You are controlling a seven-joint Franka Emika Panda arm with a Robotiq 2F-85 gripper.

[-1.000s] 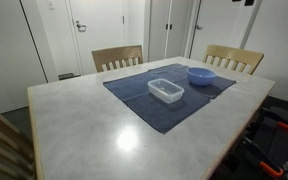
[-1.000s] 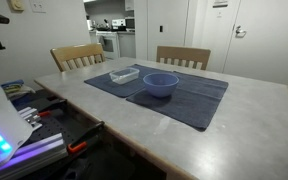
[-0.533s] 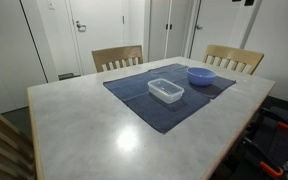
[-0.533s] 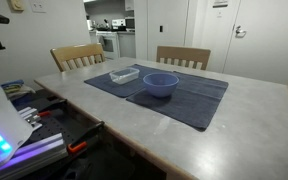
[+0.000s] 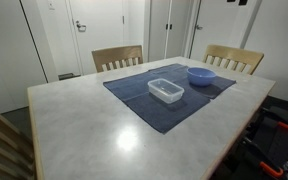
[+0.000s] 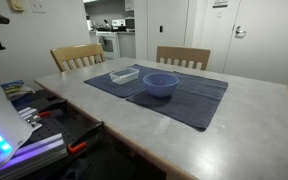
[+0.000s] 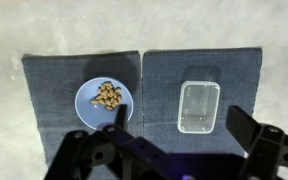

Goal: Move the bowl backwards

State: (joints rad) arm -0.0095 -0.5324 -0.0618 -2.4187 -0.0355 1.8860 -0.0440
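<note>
Bowl point(image 7: 105, 98) holding brown pieces and clear container point(image 7: 199, 107) on adjacent dark mats point(image 7: 52, 90) on bench point(image 5: 84, 125); fingers point(image 7: 240, 124) apart, empty, overhead.

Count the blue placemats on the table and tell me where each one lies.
2. In the wrist view, one placemat lies under the bowl, the other placemat beside it under the clear container. None looks hidden.
</note>
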